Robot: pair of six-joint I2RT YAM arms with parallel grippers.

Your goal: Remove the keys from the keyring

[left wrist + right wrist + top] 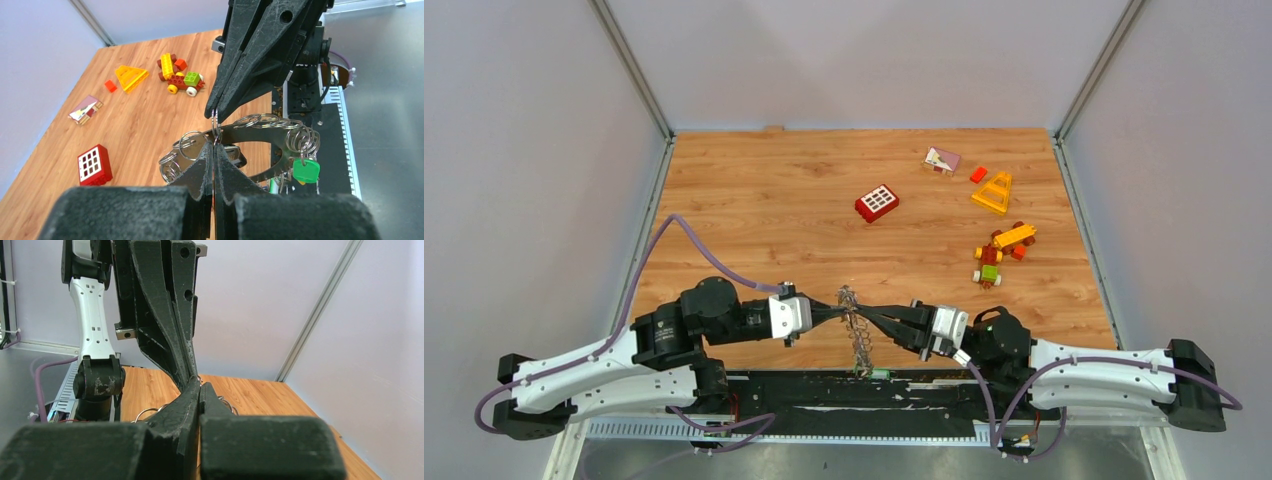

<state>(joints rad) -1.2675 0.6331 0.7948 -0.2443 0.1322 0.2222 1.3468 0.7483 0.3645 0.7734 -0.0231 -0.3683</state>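
The keyring (260, 131), a dark flat metal band fringed with small silver split rings and keys (861, 345), hangs on edge between the two arms near the table's front. My left gripper (215, 146) is shut on a small split ring on the band. My right gripper (215, 114) comes in from the opposite side, tip to tip with the left, and is shut on a small split ring (216, 126) threaded on the band. A green-headed key (305, 170) dangles from rings at the right. In the right wrist view the right gripper (199, 385) meets the left fingers (170, 315); the band is mostly hidden.
Toy bricks lie farther back: a red windowed brick (877, 203), a yellow triangle (992, 192), a small red piece (978, 174), a little house piece (941, 161) and a brick car (999, 252). A black strip (824, 392) runs along the near edge beneath the keyring.
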